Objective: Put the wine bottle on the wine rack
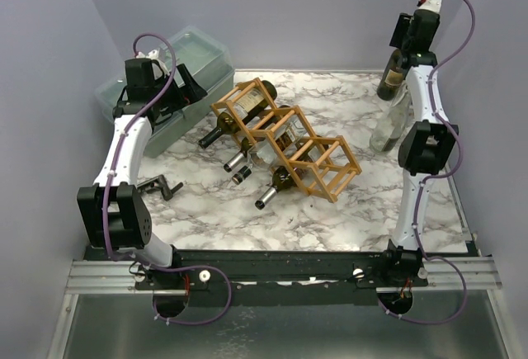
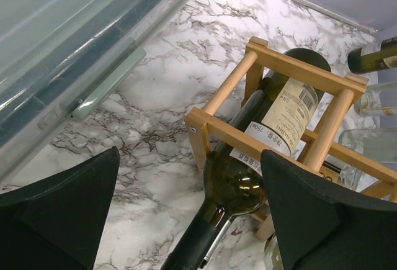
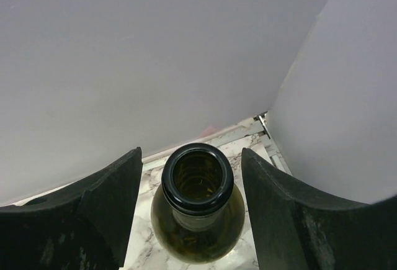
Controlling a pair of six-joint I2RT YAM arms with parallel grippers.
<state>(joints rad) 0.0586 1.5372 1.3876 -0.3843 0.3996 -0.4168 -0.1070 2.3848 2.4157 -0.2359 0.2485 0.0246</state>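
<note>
A dark green wine bottle (image 1: 390,78) stands upright at the back right corner. In the right wrist view its open mouth (image 3: 197,180) sits between my right gripper's (image 3: 189,158) fingers, with a narrow gap on each side. That gripper (image 1: 406,45) hovers over the bottle's neck, closing. The wooden wine rack (image 1: 322,161) lies mid-table with four bottles in its cells. My left gripper (image 1: 186,87) hangs open by the rack's left end; in its view (image 2: 189,153) a labelled bottle (image 2: 282,115) lies in the rack (image 2: 291,65).
A clear glass bottle (image 1: 388,128) stands just in front of the dark one. A translucent plastic bin (image 1: 173,78) sits at the back left. A small black object (image 1: 161,186) lies near the left arm. Walls close in the back and right.
</note>
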